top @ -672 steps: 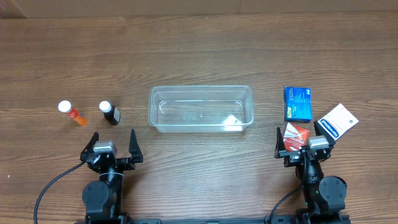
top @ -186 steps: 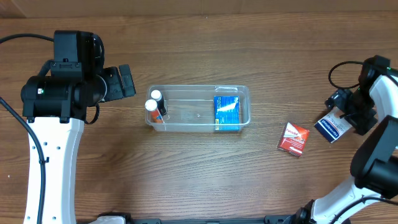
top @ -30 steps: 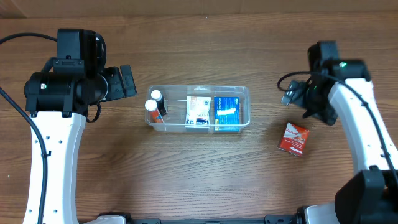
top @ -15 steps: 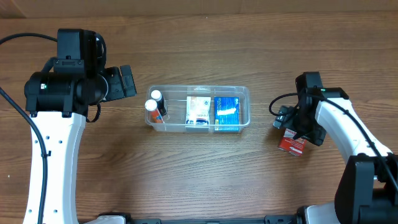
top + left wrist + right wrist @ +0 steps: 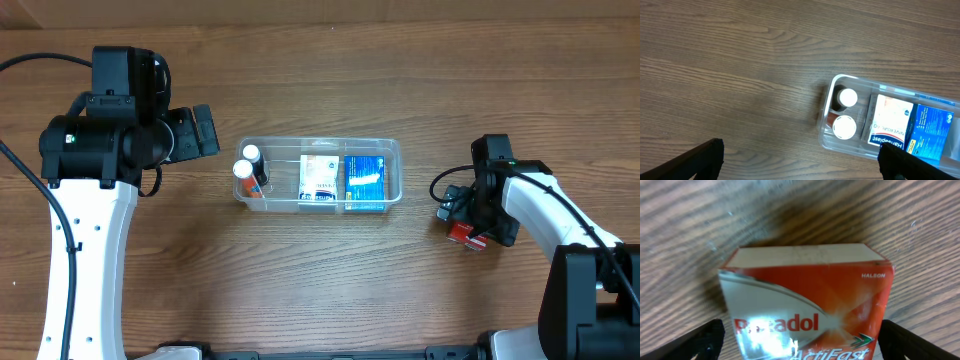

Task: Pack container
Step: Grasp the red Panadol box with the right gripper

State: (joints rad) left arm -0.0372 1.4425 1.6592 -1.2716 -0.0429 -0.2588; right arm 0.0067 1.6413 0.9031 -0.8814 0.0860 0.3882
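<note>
Left fingers (image 5: 695, 162) apart over wood-grain table (image 5: 740, 60); right fingers (image 5: 700, 342) apart, straddling red box (image 5: 810, 295).

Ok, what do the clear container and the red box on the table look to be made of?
The container looks like thin moulded plastic, clear and glossy: wood grain shows through its walls and the rim catches light. The red box looks like printed cardboard with a slight sheen: crisp folded edges, a plain pale top face and printed lettering.
</note>
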